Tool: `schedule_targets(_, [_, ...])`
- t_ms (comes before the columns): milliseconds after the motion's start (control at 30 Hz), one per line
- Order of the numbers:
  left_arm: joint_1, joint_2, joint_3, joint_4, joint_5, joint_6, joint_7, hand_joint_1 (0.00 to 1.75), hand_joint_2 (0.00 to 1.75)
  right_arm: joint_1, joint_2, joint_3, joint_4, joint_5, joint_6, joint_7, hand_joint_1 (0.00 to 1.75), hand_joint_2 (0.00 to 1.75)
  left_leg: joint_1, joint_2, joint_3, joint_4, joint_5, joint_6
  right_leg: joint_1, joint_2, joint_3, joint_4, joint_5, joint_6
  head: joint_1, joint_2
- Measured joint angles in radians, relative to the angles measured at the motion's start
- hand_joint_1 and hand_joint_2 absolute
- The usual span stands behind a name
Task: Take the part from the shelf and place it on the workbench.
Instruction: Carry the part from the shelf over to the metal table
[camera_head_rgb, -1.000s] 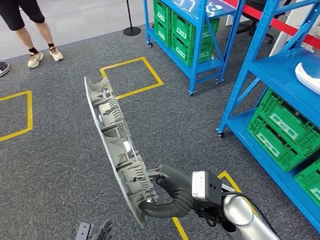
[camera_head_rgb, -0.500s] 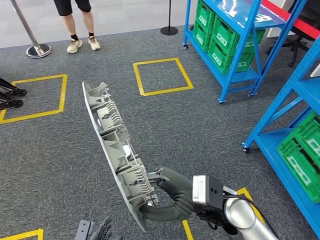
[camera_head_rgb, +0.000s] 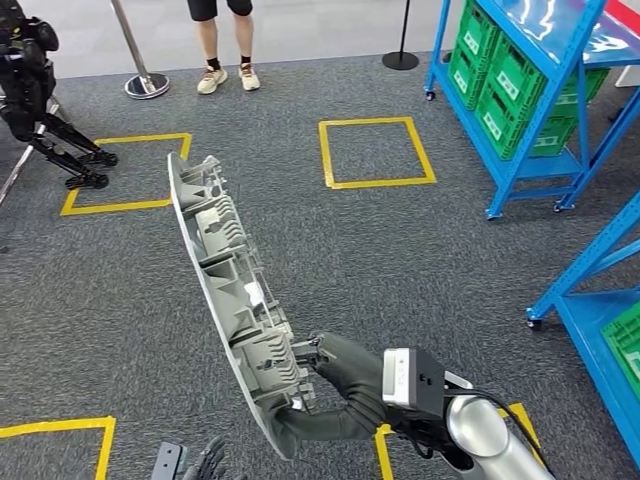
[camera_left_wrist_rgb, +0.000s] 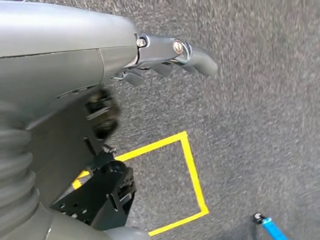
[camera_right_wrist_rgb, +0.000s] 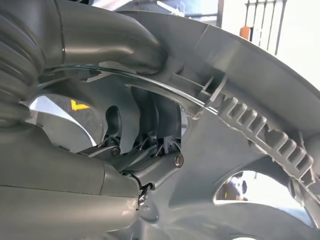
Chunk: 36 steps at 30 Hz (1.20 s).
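Observation:
The part (camera_head_rgb: 226, 290) is a long, curved grey plastic panel with ribs and cut-outs. It stands tilted in the air over the carpet. My right hand (camera_head_rgb: 340, 385) grips its lower end, thumb under the edge and fingers hooked into the ribbing. In the right wrist view the part (camera_right_wrist_rgb: 245, 75) arches close over that hand (camera_right_wrist_rgb: 113, 165), whose dark fingers reach into an opening. My left hand (camera_head_rgb: 200, 463) hangs low at the bottom edge of the head view. In the left wrist view the left hand (camera_left_wrist_rgb: 75, 65) holds nothing, its fingers stretched out above the carpet.
A blue shelf (camera_head_rgb: 562, 120) with green crates (camera_head_rgb: 521, 70) stands at the back right, and another blue shelf (camera_head_rgb: 596, 300) at the right edge. Yellow floor squares (camera_head_rgb: 375, 152) mark the grey carpet. A person's legs (camera_head_rgb: 223, 40), a stanchion base (camera_head_rgb: 146, 85) and a black humanoid robot stand at the back left.
The camera has turned left, so the shelves have slid to the right and the humanoid robot has come into view. The part stays in my right hand, held the same way.

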Motion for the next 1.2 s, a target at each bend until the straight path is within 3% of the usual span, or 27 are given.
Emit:
schedule_targets(67, [-0.002, 0.001, 0.000, 0.000, 0.002, 0.001, 0.000, 0.00, 1.75, -0.002, 0.000, 0.000, 0.000, -0.003, 0.005, -0.001, 1.75, 1.75, -0.008, 0.044, 0.063, -0.120, 0.041, 0.014, 0.005, -0.020, 0.007, 0.000, -0.005, 0.008, 0.000, 0.000])
schedule_targets(100, [-0.003, 0.001, 0.000, 0.000, 0.004, 0.001, 0.000, 0.00, 1.75, -0.003, 0.000, 0.001, 0.001, -0.004, 0.008, -0.002, 1.75, 1.75, -0.012, 0.057, 0.074, -0.147, 0.047, 0.021, 0.006, -0.028, 0.009, 0.000, -0.007, 0.013, 0.000, 0.000])
schedule_targets(167, [-0.003, 0.003, 0.000, 0.000, 0.005, 0.001, -0.001, 0.00, 1.75, -0.008, 0.001, 0.003, 0.001, -0.008, 0.013, -0.005, 1.75, 1.75, -0.016, 0.041, 0.071, -0.155, 0.048, 0.034, 0.006, -0.047, 0.013, -0.003, -0.009, 0.023, 0.001, 0.000])
schedule_targets(200, [-0.001, 0.003, 0.000, 0.000, 0.006, 0.001, -0.002, 0.00, 1.75, -0.013, 0.001, 0.004, 0.002, -0.010, 0.014, -0.007, 1.75, 1.75, -0.015, 0.028, 0.073, -0.160, 0.051, 0.040, 0.003, -0.046, 0.016, -0.001, -0.013, 0.030, 0.001, 0.000])
schedule_targets(267, [-0.002, 0.005, 0.000, 0.000, 0.007, 0.002, -0.003, 0.00, 1.75, -0.022, 0.001, 0.006, 0.004, -0.014, 0.016, -0.011, 1.75, 1.75, -0.008, 0.004, 0.078, -0.169, 0.059, 0.052, -0.001, 0.001, 0.000, 0.041, -0.042, 0.041, 0.002, 0.000])
schedule_targets(333, [-0.004, 0.005, 0.000, 0.000, 0.009, 0.004, -0.005, 0.00, 1.75, -0.026, 0.000, 0.007, 0.008, -0.016, 0.020, -0.015, 1.75, 1.75, -0.005, -0.021, 0.079, -0.171, 0.063, 0.059, -0.004, 0.059, -0.058, 0.159, -0.100, 0.048, 0.004, 0.000])
schedule_targets(400, [-0.004, 0.005, 0.000, 0.000, 0.010, 0.005, -0.006, 0.00, 1.75, -0.028, 0.000, 0.009, 0.015, -0.017, 0.023, -0.016, 1.75, 1.75, -0.005, -0.050, 0.078, -0.170, 0.063, 0.060, -0.004, 0.072, -0.116, 0.264, -0.131, 0.052, 0.004, 0.000])
schedule_targets(433, [-0.003, 0.005, 0.000, 0.000, 0.012, 0.005, -0.006, 0.00, 1.75, -0.028, 0.000, 0.011, 0.018, -0.017, 0.023, -0.016, 1.75, 1.75, -0.004, -0.066, 0.079, -0.168, 0.062, 0.060, -0.005, 0.073, -0.123, 0.270, -0.119, 0.052, 0.004, 0.000])
schedule_targets(500, [-0.002, 0.004, 0.000, 0.001, 0.015, 0.006, -0.006, 0.00, 1.75, -0.029, 0.000, 0.012, 0.022, -0.020, 0.024, -0.016, 1.75, 1.75, -0.002, -0.097, 0.079, -0.162, 0.060, 0.056, -0.008, 0.088, -0.083, 0.171, -0.048, 0.052, 0.004, 0.000])
schedule_targets(533, [-0.002, 0.004, 0.000, 0.001, 0.017, 0.006, -0.007, 0.00, 1.75, -0.030, 0.000, 0.012, 0.023, -0.021, 0.024, -0.016, 1.75, 1.75, -0.001, -0.111, 0.077, -0.158, 0.059, 0.052, -0.012, 0.114, -0.053, 0.103, -0.018, 0.053, 0.004, 0.000])
schedule_targets(600, [-0.001, 0.005, 0.001, 0.001, 0.017, 0.006, -0.007, 0.00, 1.75, -0.032, 0.000, 0.013, 0.024, -0.024, 0.024, -0.017, 1.75, 1.75, 0.000, -0.134, 0.068, -0.151, 0.057, 0.039, -0.016, 0.150, -0.017, 0.017, 0.009, 0.049, 0.004, 0.000])
schedule_targets(633, [0.001, 0.005, 0.001, 0.002, 0.018, 0.007, -0.008, 0.00, 1.75, -0.033, 0.000, 0.014, 0.025, -0.025, 0.024, -0.017, 1.75, 1.75, 0.001, -0.145, 0.064, -0.152, 0.059, 0.031, -0.015, 0.155, -0.014, 0.007, 0.007, 0.044, 0.004, 0.000])
schedule_targets(700, [0.009, 0.006, 0.001, 0.003, 0.018, 0.007, -0.008, 0.00, 1.75, -0.034, 0.000, 0.015, 0.026, -0.026, 0.024, -0.018, 1.75, 1.75, 0.004, -0.154, 0.060, -0.156, 0.061, 0.017, -0.012, 0.133, -0.012, 0.001, 0.011, 0.029, 0.005, 0.000])
schedule_targets(767, [0.013, 0.006, 0.001, 0.005, 0.018, 0.007, -0.008, 0.00, 1.75, -0.035, 0.000, 0.016, 0.026, -0.026, 0.024, -0.018, 1.75, 1.75, 0.003, -0.105, 0.044, -0.122, 0.039, 0.006, -0.012, 0.108, -0.005, -0.008, 0.014, 0.015, 0.002, 0.000])
schedule_targets(833, [0.012, 0.007, 0.000, 0.005, 0.018, 0.007, -0.008, 0.00, 1.75, -0.034, 0.000, 0.016, 0.026, -0.027, 0.024, -0.018, 1.75, 1.75, 0.002, -0.042, -0.009, -0.011, -0.022, -0.002, -0.010, 0.080, -0.002, -0.011, 0.013, 0.006, 0.000, 0.000])
schedule_targets(900, [0.012, 0.007, 0.000, 0.005, 0.018, 0.007, -0.008, 0.00, 1.75, -0.034, 0.000, 0.016, 0.027, -0.027, 0.023, -0.018, 1.75, 1.75, 0.005, -0.027, -0.067, 0.108, -0.068, -0.008, -0.008, 0.051, -0.001, -0.010, 0.009, 0.003, -0.001, 0.000])
schedule_targets(933, [0.014, 0.007, 0.000, 0.005, 0.018, 0.007, -0.008, 0.00, 1.75, -0.034, 0.000, 0.017, 0.027, -0.026, 0.023, -0.018, 1.75, 1.75, 0.005, -0.025, -0.075, 0.124, -0.065, -0.009, -0.007, 0.037, -0.001, -0.010, 0.008, 0.003, -0.001, 0.000])
schedule_targets(967, [0.015, 0.007, 0.000, 0.006, 0.018, 0.007, -0.008, 0.00, 1.75, -0.034, 0.000, 0.017, 0.028, -0.026, 0.023, -0.018, 1.75, 1.75, 0.006, -0.022, -0.060, 0.098, -0.044, -0.010, -0.007, 0.025, 0.001, -0.010, 0.006, 0.005, -0.001, 0.000])
schedule_targets(1000, [0.015, 0.007, 0.000, 0.006, 0.018, 0.007, -0.008, 0.00, 1.75, -0.034, 0.000, 0.017, 0.029, -0.026, 0.023, -0.018, 1.75, 1.75, 0.006, -0.013, -0.027, 0.038, -0.010, -0.008, -0.007, 0.013, 0.004, -0.010, 0.004, 0.007, -0.001, 0.000])
schedule_targets(1067, [0.014, 0.007, 0.000, 0.006, 0.018, 0.007, -0.008, 0.00, 1.75, -0.034, 0.000, 0.018, 0.029, -0.026, 0.024, -0.018, 1.75, 1.75, 0.001, 0.031, 0.045, -0.099, 0.040, 0.002, -0.004, -0.007, 0.011, -0.008, -0.002, 0.015, 0.000, 0.000])
schedule_targets(1100, [0.013, 0.007, 0.000, 0.006, 0.018, 0.007, -0.008, 0.00, 1.75, -0.034, 0.000, 0.018, 0.029, -0.026, 0.024, -0.018, 1.75, 1.75, -0.002, 0.046, 0.065, -0.138, 0.050, 0.010, -0.002, -0.015, 0.014, -0.008, -0.005, 0.020, 0.000, 0.000])
schedule_targets(1133, [0.013, 0.008, 0.001, 0.006, 0.018, 0.007, -0.008, 0.00, 1.75, -0.034, 0.000, 0.019, 0.029, -0.027, 0.024, -0.018, 1.75, 1.75, -0.005, 0.053, 0.071, -0.154, 0.051, 0.018, 0.001, -0.023, 0.016, -0.009, -0.007, 0.025, 0.000, 0.000])
schedule_targets(1200, [0.015, 0.008, 0.001, 0.007, 0.020, 0.007, -0.008, 0.00, 1.75, -0.035, 0.000, 0.020, 0.029, -0.027, 0.024, -0.018, 1.75, 1.75, -0.005, 0.030, 0.070, -0.156, 0.054, 0.032, 0.000, -0.036, 0.022, -0.011, -0.010, 0.038, 0.001, 0.000])
